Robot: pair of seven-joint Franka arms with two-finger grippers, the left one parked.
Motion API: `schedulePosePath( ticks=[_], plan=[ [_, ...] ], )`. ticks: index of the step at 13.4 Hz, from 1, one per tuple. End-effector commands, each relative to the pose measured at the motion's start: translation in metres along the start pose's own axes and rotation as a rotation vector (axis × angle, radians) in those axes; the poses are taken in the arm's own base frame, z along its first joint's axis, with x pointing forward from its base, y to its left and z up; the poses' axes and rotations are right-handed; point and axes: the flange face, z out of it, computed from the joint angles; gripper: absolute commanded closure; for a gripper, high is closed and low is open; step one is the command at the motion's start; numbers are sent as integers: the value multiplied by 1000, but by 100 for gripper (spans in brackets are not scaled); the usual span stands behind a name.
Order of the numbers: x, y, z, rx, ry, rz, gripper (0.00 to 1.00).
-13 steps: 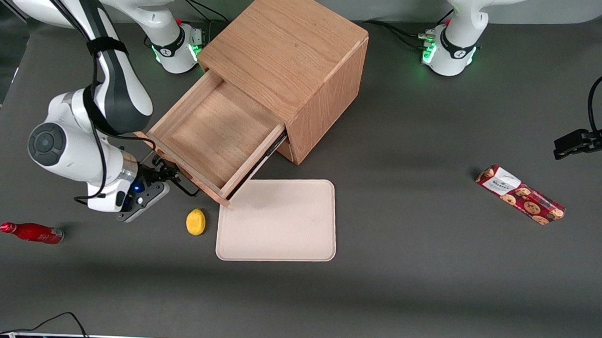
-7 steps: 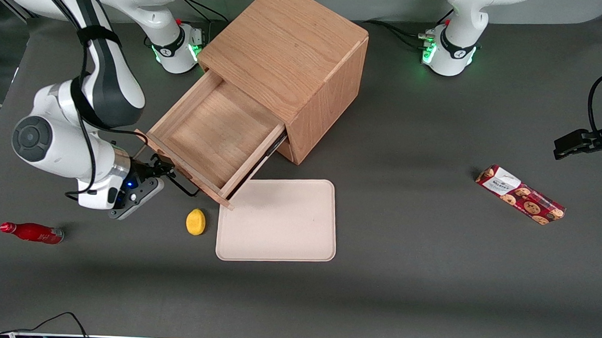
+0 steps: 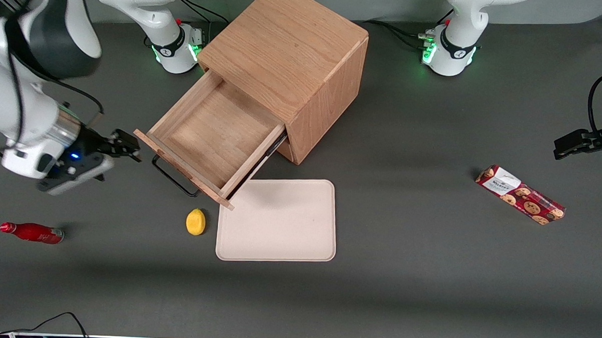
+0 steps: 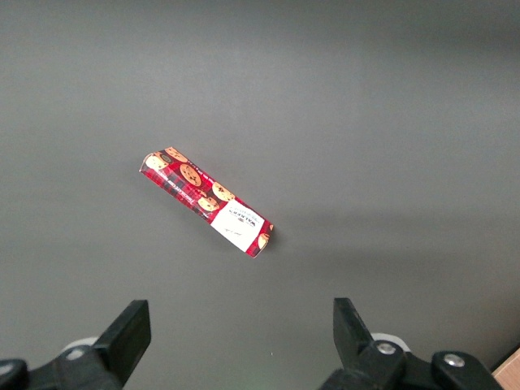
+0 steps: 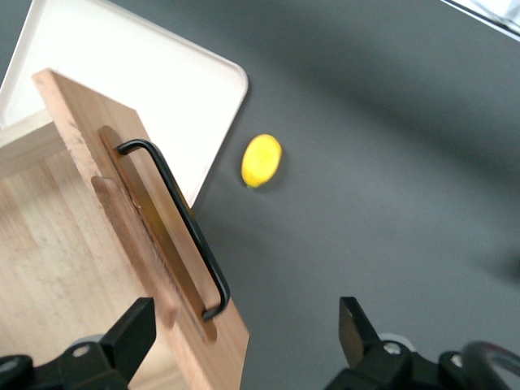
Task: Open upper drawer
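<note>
The black two-finger gripper (image 3: 126,148) is now hanging at the left of the front view, its fingers spread and holding nothing, apart from the long thin black metal bar handle (image 3: 174,176) that it was beside a second ago. Over the last second the arm has been lifting and drawing away toward its own end of the table. I judge that as retreat: the pull looks finished.

The wide shallow light-oak upper drawer (image 3: 214,136) is standing well out of the tall oak cabinet (image 3: 290,53), its bare floor showing, in the upper middle of the frame. Its front board is facing diagonally down and left in the picture, and the front and handle are running from upper left to lower right. The drawer's corner is overhanging the cream rectangular tray (image 3: 279,221); a small yellow lemon (image 3: 195,221) is lying just beside that tray.
</note>
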Motion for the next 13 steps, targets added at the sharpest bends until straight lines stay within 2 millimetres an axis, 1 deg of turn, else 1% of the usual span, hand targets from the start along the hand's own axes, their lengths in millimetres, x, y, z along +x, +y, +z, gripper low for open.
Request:
schedulePosePath(
  ticks=[1, 3, 4, 8, 10, 13],
  plan=[
    [-29, 3, -37, -31, -4, 199, 0],
    [-52, 13, -63, -28, -13, 243, 0],
    [-63, 12, -76, -27, -9, 267, 0],
    [-100, 25, -109, -30, -20, 420, 0],
    [-111, 30, -117, -61, -31, 433, 0],
    [-111, 37, -115, -86, -40, 443, 0]
  ],
)
